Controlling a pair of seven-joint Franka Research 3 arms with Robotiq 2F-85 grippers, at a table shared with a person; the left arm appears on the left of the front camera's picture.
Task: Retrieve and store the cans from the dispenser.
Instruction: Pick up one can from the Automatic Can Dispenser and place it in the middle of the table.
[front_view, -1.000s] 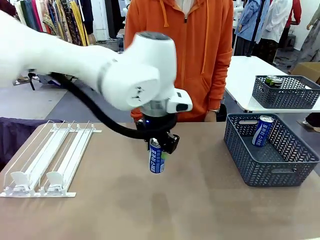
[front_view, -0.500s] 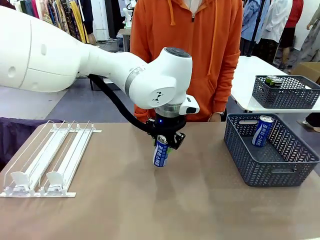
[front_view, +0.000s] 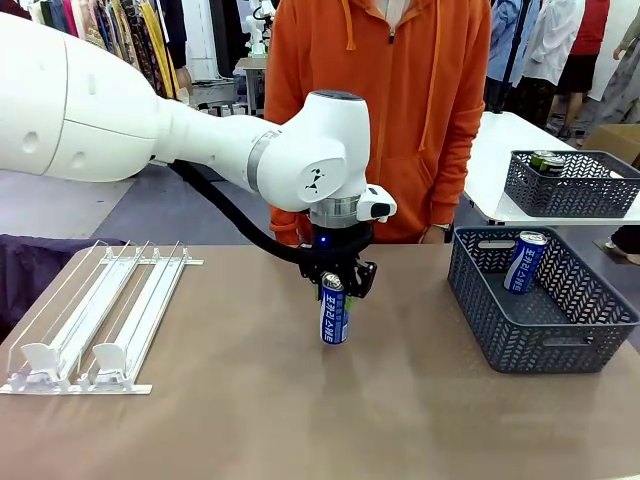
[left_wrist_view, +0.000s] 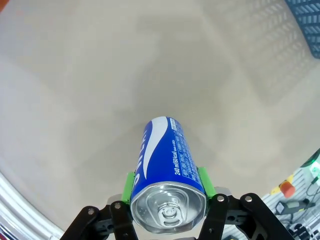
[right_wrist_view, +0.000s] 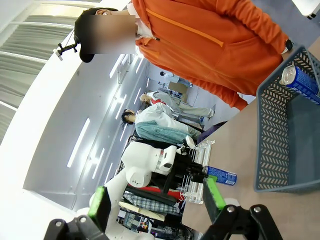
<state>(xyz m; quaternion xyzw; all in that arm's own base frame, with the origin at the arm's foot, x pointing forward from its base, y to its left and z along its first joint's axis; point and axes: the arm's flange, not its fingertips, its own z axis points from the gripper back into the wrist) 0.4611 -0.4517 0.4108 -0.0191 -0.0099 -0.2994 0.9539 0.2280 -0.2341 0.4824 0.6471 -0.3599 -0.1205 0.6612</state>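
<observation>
A blue can (front_view: 333, 312) stands upright at the middle of the table, its base at or just above the tabletop. My left gripper (front_view: 337, 283) is shut on its upper part. From the left wrist I look down on its silver top (left_wrist_view: 169, 212), with a green pad (left_wrist_view: 206, 181) pressed to each side. The white rail dispenser (front_view: 100, 318) lies at the table's left with no cans in its lanes. Another blue can (front_view: 525, 262) leans inside the grey basket (front_view: 500, 340) at the right. My right gripper (right_wrist_view: 156, 200) is open in the air, holding nothing.
A person in an orange hoodie (front_view: 400, 110) stands at the far edge, right behind the held can. A second grey basket (front_view: 570, 190) with cans sits on a white table at the back right. Bare tabletop lies between the held can and the near basket.
The left arm carried the blue can a little to the right. The can went from tilted to upright and now sits lower, near the tabletop.
</observation>
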